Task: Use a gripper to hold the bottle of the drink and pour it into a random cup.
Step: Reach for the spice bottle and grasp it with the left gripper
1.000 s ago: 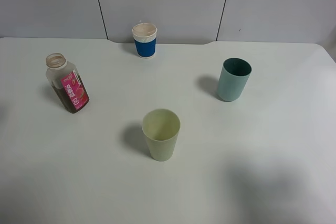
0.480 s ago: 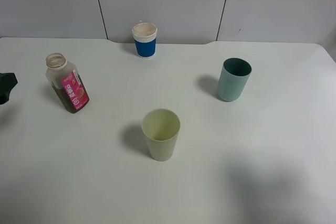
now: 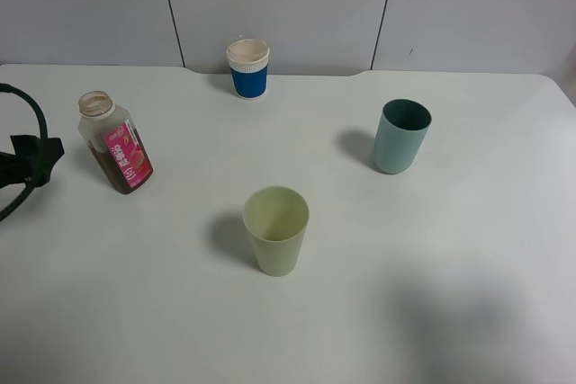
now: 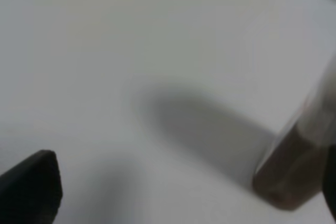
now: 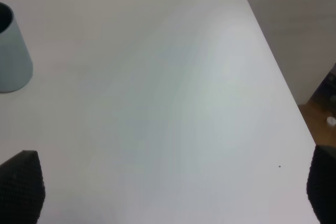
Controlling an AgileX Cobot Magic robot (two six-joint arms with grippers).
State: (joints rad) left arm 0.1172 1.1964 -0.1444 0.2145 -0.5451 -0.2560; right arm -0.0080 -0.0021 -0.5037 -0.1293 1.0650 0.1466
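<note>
At the left edge of the table (image 3: 468, 312): left gripper (image 3: 36, 156), jaws wide apart, gripping nothing, just beside the bottle (image 3: 115, 143) without touching it. Stands on its base at left, uncapped, brown drink in the lower part. Near the middle front: yellow-green cup (image 3: 276, 229), upright. Farther back: teal cup (image 3: 401, 136), paper cup (image 3: 247, 67). Right gripper (image 5: 172, 187): jaws wide apart, gripping nothing, over the table's right side.

The bottle (image 3: 115, 144) has a pink label and brown drink; the cup (image 3: 276, 230) is yellow-green, the tumbler (image 3: 401, 137) teal-grey, the paper cup (image 3: 247, 68) white and blue.
</note>
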